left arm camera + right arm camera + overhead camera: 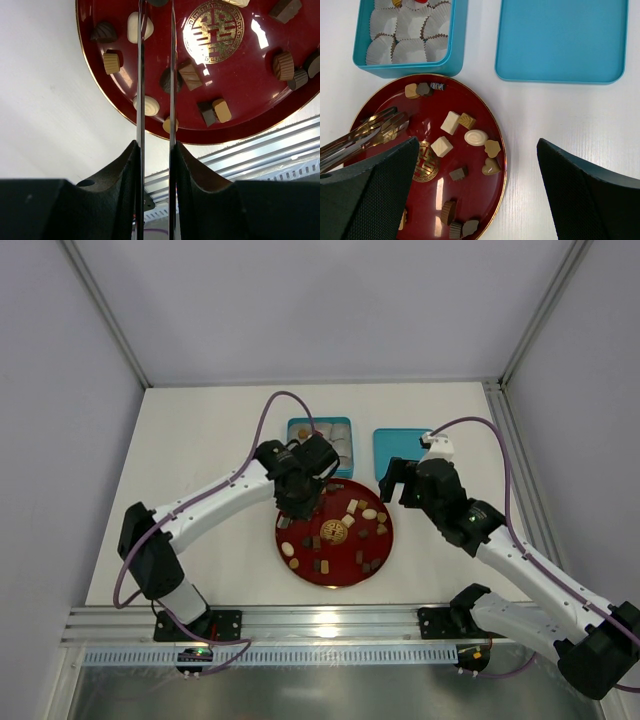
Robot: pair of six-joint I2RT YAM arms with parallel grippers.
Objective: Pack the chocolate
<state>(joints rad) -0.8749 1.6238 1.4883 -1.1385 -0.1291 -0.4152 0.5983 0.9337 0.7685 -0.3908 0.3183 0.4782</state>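
I am pinching the tongs (pixel 140 90) in my left claw (pixel 155 150), their 2 blades pointing lengthwise at the chocolate (pixel 190 76) scattered on the red plate (pixel 240 110) just ahead (my right claw (pixel 398 483) is hanging spread wide, empty, beside the plate).

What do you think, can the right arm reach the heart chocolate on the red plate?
Probably yes. The right gripper is open, and the heart chocolate lies uncovered between its fingers near the plate's edge. The tongs are over the plate's other side, out of the way.
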